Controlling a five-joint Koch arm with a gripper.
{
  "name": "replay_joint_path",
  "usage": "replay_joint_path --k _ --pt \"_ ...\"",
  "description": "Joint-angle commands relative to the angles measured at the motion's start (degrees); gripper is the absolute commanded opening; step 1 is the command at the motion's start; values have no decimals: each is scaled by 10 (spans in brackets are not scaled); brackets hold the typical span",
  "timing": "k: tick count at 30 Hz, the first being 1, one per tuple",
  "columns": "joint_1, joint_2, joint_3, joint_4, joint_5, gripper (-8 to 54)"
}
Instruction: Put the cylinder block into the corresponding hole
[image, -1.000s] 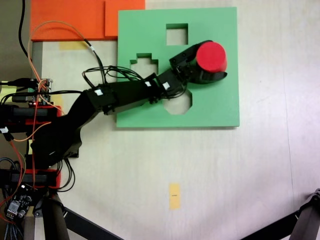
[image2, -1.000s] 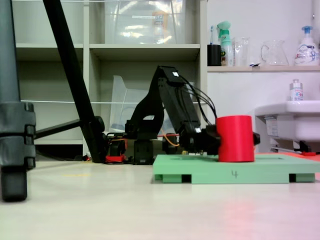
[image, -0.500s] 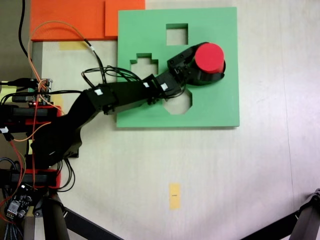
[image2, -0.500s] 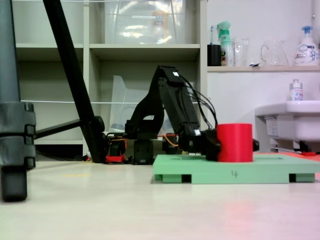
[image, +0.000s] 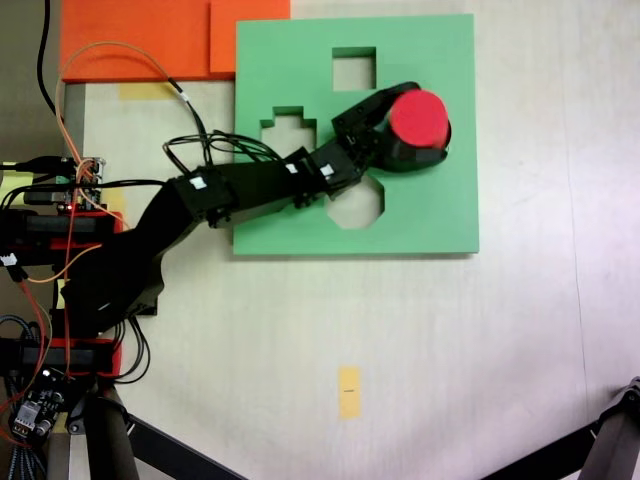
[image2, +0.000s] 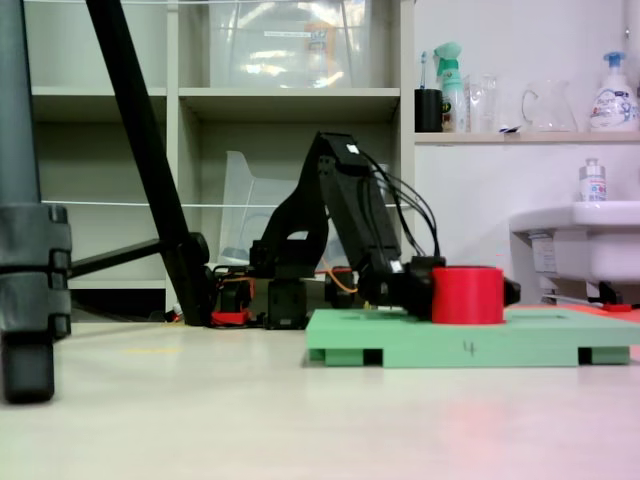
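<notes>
We judge the task nearly done: our short red foam cylinder (image: 418, 117) sits partly sunk into the round cutout of the green square foam board (image: 430, 215) on the worktop, upright, its flat top well above the board's surface in the low fixed view (image2: 467, 294). Our pincer (image: 412, 130) is loosening around it. Letting go and backing off remain, and perhaps pressing it deeper.

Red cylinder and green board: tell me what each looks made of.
Red cylinder: likely foam, matte, no shine, soft-looking edges. Green board: likely foam too, a thick matte slab with cleanly cut shape holes.
</notes>
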Motion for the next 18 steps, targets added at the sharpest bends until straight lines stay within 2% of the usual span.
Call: replay_joint_path --k 1,6,9,13,16,18 --pt "-4 19 16 -7 5 528" --pt "-4 33 39 -11 4 528" --pt "-7 76 83 -18 4 528" --pt "-6 250 192 25 -63 519" --pt "9 407 217 236 -152 513" --pt "28 483 218 358 -240 472"
